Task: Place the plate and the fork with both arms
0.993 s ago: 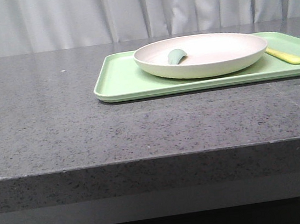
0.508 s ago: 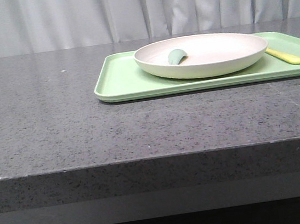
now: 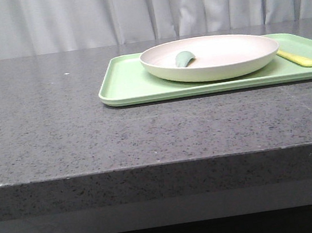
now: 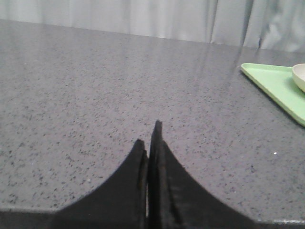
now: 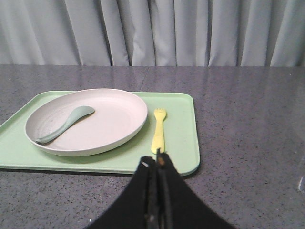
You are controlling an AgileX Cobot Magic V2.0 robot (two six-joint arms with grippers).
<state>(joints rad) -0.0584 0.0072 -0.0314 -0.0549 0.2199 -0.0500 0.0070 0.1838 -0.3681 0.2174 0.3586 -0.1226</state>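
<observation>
Soft even light, faint shadow under the tray (image 3: 136, 93), mild sheen on the table (image 5: 248, 81), slightly grainy, sharp focus

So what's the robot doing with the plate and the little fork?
Nothing is being held right now. The plate sits on the green tray with a grey-green spoon lying in it, and the yellow fork lies on the tray beside the plate. The left gripper is shut over bare table, away from the tray. The right gripper is shut too, up in the air well short of the fork.

A light green tray (image 3: 123, 83) on the grey speckled table (image 3: 60, 135), grey-green spoon (image 5: 66, 124), pale curtain (image 3: 74, 18) behind
</observation>
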